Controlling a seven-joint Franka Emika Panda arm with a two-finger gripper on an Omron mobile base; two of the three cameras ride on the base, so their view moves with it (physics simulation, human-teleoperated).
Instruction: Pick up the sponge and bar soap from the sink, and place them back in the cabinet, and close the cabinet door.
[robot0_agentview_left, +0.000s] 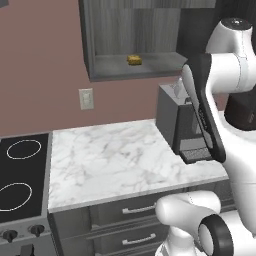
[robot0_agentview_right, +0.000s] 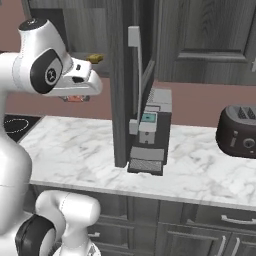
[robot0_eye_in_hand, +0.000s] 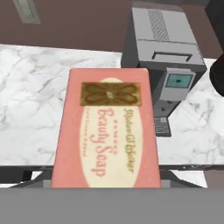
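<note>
Over counter (robot0_eye_in_hand: 35, 109): soap (robot0_eye_in_hand: 107, 131) lengthwise w/ gripper (robot0_eye_in_hand: 105, 177)

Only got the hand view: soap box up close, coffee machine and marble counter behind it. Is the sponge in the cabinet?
Observer: Yes. In the left base view the sponge sits on the shelf of the cabinet.
Operator: Door?
Observer: The cabinet door is open, swung out over the counter beside the coffee machine.
Operator: Where's the soap relative to that?
Observer: In the right base view the bar soap hangs under the hand, left of the door and lower in the picture than the sponge.
</note>
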